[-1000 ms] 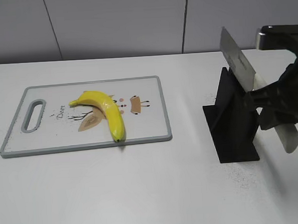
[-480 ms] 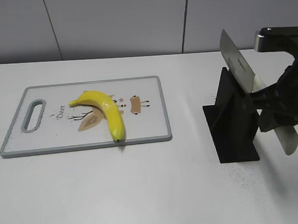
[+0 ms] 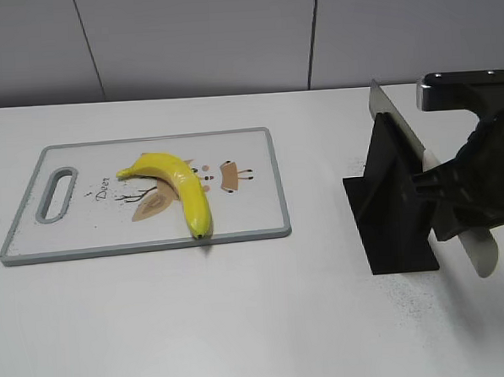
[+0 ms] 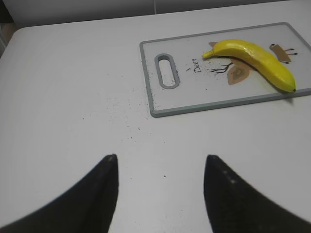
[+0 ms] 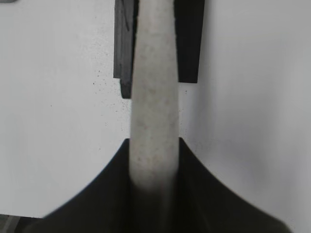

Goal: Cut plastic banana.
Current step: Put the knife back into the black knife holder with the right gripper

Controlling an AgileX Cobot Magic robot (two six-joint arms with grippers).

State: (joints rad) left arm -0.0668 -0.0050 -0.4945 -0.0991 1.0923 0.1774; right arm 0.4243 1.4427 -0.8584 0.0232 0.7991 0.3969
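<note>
A yellow plastic banana (image 3: 176, 182) lies on a white cutting board (image 3: 253, 214) with a grey rim, left of centre. It also shows in the left wrist view (image 4: 255, 60). My right gripper (image 3: 442, 187) is shut on the white handle of a knife (image 5: 154, 97). The knife's blade (image 3: 392, 118) rests in a black knife stand (image 3: 392, 206) at the right. My left gripper (image 4: 160, 160) is open and empty over bare table, well short of the board (image 4: 160, 109).
The black stand's base plate (image 3: 399, 252) lies flat on the table between the board and my right arm. A grey wall runs behind the table. Small dark specks dot the tabletop.
The knife has tilted and sunk lower into the black stand, so less blade shows above it. My right arm has shifted slightly left and down. The banana has not moved.
</note>
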